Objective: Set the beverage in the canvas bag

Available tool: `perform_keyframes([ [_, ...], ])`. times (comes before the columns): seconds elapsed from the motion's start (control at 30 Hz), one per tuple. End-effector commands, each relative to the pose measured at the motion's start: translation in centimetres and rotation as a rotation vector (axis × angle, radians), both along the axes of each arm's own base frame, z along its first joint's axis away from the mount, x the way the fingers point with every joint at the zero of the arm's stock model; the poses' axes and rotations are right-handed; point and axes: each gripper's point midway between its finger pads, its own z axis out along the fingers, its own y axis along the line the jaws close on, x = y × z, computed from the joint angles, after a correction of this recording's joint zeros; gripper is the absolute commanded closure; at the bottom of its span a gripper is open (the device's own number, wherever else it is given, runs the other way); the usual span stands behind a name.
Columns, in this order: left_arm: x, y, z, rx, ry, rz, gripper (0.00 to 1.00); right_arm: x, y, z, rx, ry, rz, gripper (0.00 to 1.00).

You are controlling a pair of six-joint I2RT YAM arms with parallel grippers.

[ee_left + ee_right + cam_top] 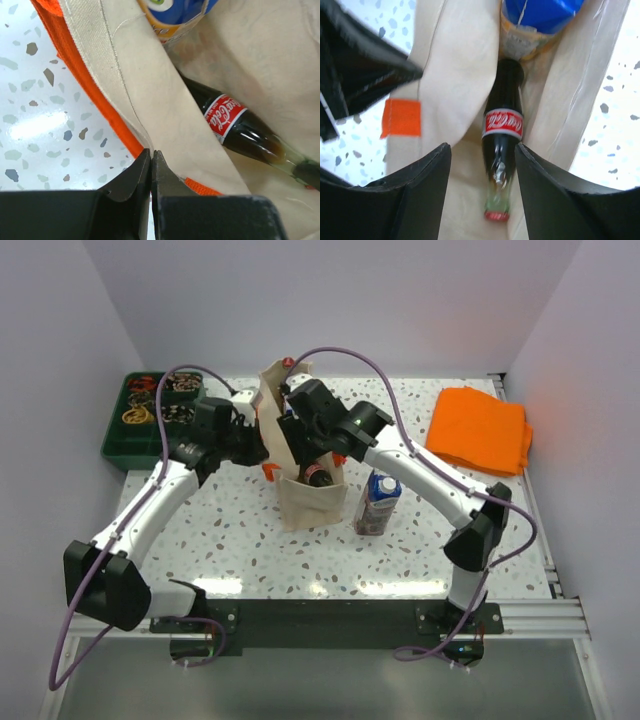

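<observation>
The beige canvas bag (305,495) with orange handles stands mid-table. My left gripper (151,152) is shut on the bag's left rim, next to the orange handle strap (100,100), and holds the mouth open; it also shows in the top view (255,437). A dark cola bottle (502,135) with a red label lies inside the bag, cap toward the camera; it also shows in the left wrist view (235,125). My right gripper (482,149) is open above it, its fingers on either side and apart from the glass. A blue and yellow container (535,20) sits deeper in the bag.
A blue and white carton (377,503) stands on the table just right of the bag. A folded orange cloth (480,428) lies at the back right. A green tray (150,415) of small items sits at the back left.
</observation>
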Motion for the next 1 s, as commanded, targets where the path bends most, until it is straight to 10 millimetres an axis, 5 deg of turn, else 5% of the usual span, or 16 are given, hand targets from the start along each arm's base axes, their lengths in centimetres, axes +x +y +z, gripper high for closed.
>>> perform_keyframes([
  [0.0, 0.9, 0.9, 0.3, 0.042, -0.098, 0.014, 0.92, 4.4, 0.4, -1.9, 0.023, 0.020, 0.016, 0.42],
  [0.1, 1.8, 1.2, -0.3, 0.106, -0.027, 0.022, 0.92, 5.3, -0.8, -5.6, 0.120, 0.211, -0.055, 0.43],
  [0.17, 2.0, 1.1, -0.8, 0.125, 0.017, 0.004, 0.84, 6.4, -0.8, -5.8, 0.101, 0.210, -0.049, 0.43],
  [0.3, 3.3, -1.4, 2.8, 0.010, -0.049, -0.052, 0.42, 7.9, -0.2, -3.7, 0.158, 0.177, -0.021, 0.43],
  [0.4, 3.0, -0.9, 5.6, 0.009, -0.181, -0.065, 0.28, 8.4, 0.4, -3.2, 0.172, 0.142, 0.043, 0.44],
  [0.63, 2.3, 1.0, 7.1, 0.061, -0.301, -0.049, 0.26, 7.9, 0.7, -1.9, 0.169, 0.101, 0.119, 0.46],
  [0.7, 2.5, 1.5, 9.0, 0.059, -0.367, -0.028, 0.26, 7.7, 0.5, -1.5, 0.163, 0.087, 0.119, 0.46],
  [0.83, 3.1, 3.3, 12.2, 0.061, -0.455, 0.072, 0.17, 7.6, -0.6, 1.8, 0.168, 0.003, 0.110, 0.44],
  [0.97, 3.6, 4.3, 14.7, 0.016, -0.526, 0.160, 0.00, 7.7, -2.4, 8.9, 0.222, -0.169, 0.074, 0.36],
])
